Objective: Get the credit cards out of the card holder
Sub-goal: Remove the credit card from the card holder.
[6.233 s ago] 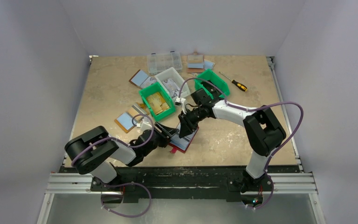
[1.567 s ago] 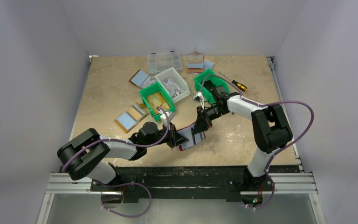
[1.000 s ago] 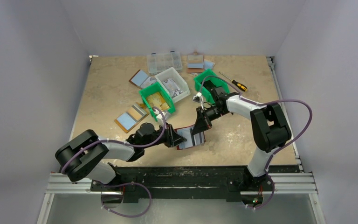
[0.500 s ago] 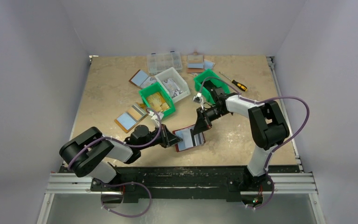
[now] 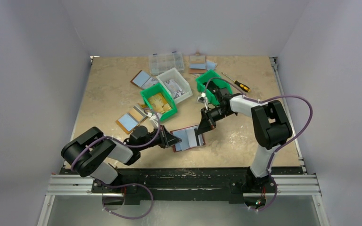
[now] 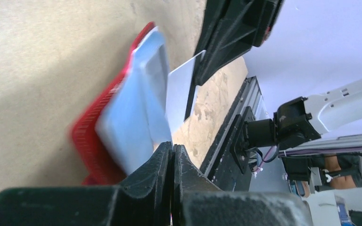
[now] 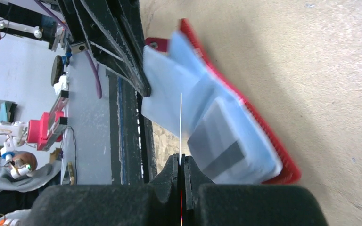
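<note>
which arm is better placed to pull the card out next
Right. The right gripper is shut on a card standing up from the holder, so it likely only needs to pull away. The left gripper is clamped on the holder's edge, bracing it.

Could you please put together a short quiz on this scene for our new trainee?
1. True or false: the card holder is folded shut.
2. What does the right gripper pinch? A) nothing; B) a credit card; C) a coin.
3. Fill in the blank: the left gripper is shut on the holder's pale ____ inner panel.

Key:
1. False. It is spread open, with its inner panels showing.
2. B
3. blue
</note>
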You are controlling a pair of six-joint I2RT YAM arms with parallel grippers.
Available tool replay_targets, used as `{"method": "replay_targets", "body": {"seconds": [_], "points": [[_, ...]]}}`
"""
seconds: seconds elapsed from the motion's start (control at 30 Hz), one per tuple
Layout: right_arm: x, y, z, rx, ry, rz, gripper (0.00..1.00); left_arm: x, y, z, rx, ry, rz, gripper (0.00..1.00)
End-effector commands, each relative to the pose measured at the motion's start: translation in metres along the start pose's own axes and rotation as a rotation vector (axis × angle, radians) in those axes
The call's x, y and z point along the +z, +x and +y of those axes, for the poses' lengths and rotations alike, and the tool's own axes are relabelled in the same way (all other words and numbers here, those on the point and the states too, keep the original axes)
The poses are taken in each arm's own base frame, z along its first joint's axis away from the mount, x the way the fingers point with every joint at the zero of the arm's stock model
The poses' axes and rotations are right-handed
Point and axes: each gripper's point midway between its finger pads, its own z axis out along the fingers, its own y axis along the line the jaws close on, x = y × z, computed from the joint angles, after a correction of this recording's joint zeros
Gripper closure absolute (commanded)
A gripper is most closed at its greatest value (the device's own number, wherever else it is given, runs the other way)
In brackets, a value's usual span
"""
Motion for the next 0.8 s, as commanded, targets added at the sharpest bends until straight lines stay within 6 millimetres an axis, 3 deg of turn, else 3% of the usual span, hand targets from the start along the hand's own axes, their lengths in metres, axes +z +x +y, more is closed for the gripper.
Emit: {"method": "replay_targets", "body": {"seconds": [0.0,0.23,0.33,0.67,0.77], "points": [[-0.009,-0.014,-0.009,-0.041,0.045,-0.016,1.0,-0.002,-0.006,0.016,-0.044,-0.066,-0.024,1.0],[-0.018,-0.016,-0.011,-0.061,0.069,-0.021,1.0,-0.002,-0.007,0.033,-0.06,-0.173,-0.006,1.0],[-0.019,-0.018,-0.01,-0.076,0.069,-0.021,1.0,-0.005,-0.012,0.039,-0.041,-0.235,-0.008,0.95],[-0.024,-0.022,-0.001,-0.134,0.054,-0.015,1.0,-0.042,-0.026,0.051,0.037,-0.453,-0.039,0.76],[-0.026,-0.024,0.0,-0.152,0.059,-0.015,1.0,-0.049,-0.024,0.06,0.054,-0.514,-0.012,0.74]]}}
